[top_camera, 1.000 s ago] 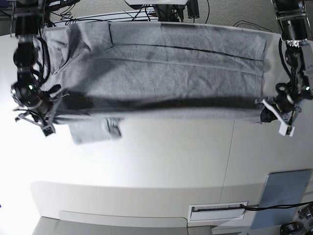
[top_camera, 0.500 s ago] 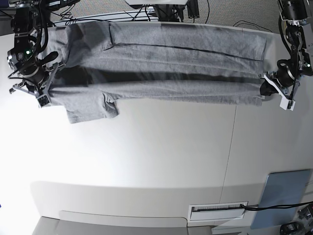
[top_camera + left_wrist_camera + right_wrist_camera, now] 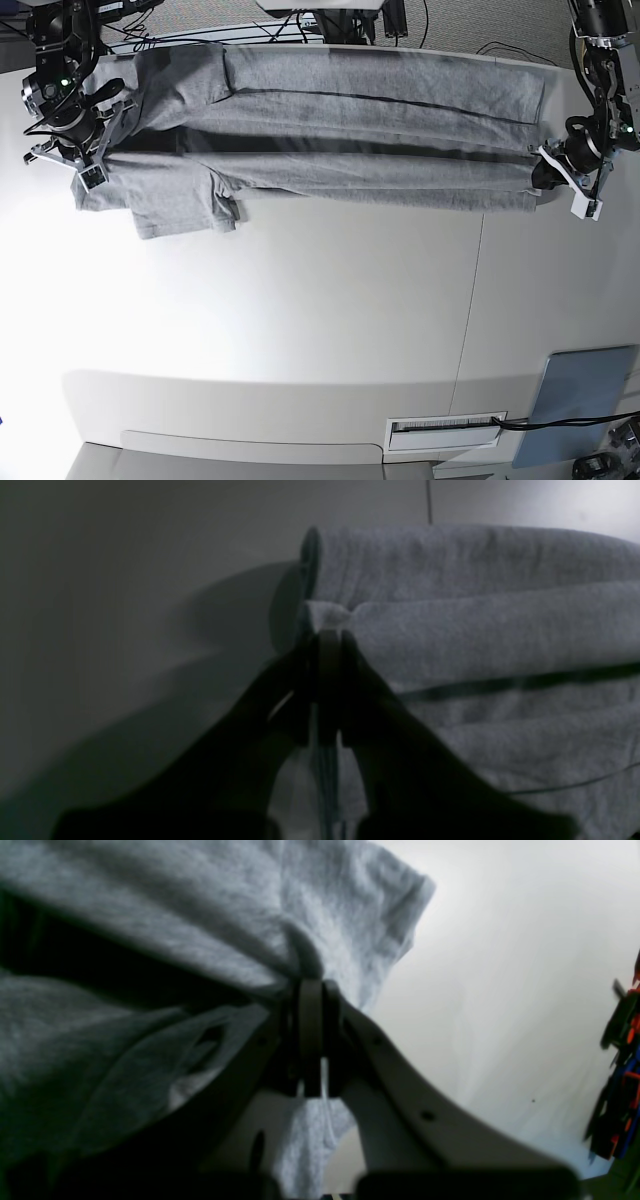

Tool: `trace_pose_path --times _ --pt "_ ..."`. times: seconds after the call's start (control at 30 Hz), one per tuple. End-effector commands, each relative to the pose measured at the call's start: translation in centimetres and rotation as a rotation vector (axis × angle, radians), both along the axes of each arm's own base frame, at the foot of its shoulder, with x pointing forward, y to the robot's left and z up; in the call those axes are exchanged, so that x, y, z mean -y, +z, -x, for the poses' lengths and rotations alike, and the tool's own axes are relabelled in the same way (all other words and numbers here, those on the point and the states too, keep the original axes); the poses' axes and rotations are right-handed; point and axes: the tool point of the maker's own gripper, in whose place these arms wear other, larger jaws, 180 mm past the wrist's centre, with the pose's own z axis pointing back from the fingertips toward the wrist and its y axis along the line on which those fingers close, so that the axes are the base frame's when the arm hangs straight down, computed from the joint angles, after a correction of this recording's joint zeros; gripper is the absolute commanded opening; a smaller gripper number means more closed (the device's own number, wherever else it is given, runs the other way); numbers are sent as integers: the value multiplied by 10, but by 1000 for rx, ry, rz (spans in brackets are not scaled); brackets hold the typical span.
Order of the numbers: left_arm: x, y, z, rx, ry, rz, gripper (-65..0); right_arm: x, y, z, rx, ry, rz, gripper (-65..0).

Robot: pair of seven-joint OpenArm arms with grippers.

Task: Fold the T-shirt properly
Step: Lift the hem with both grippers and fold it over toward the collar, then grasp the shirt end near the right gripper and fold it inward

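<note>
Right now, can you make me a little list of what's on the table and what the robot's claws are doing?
shirt: grey T-shirt, stretched long across the far side of the table, one sleeve sticking out toward the near side
left claw: shut on the shirt's edge, at one end
right claw: shut on the shirt, at the other end by the sleeve
pad: grey-blue pad lying flat at a near corner, away from the shirt
fold: lengthwise fold under way, not finished
</note>
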Motion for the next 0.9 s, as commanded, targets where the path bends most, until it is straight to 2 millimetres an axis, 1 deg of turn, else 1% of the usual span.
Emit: trace_pose_path --times 0.0,0.37,0.5,0.63,0.73,0.8,0.87 --pt "-8 15 -11 50 1 -19 -650 7 12 -6 38 -1 30 -650" --pt "-10 10 -6 19 -7 -43 -650 13 8 2 -3 -47 42 -650" --pt "-10 10 -6 18 -7 -42 -650 15 3 10 -38 -58 50 -650" --pt "-10 10 -6 18 -7 -42 -650 14 0 14 -42 -63 55 -650" --pt "-10 10 -6 18 -7 -42 -650 10 -3 16 -56 -42 48 -650" --pt "-10 10 -6 18 -7 -42 -650 4 -7 18 -85 11 43 -650" --pt "-10 10 -6 17 -7 -43 -607 -1 -10 21 -115 65 41 -650"
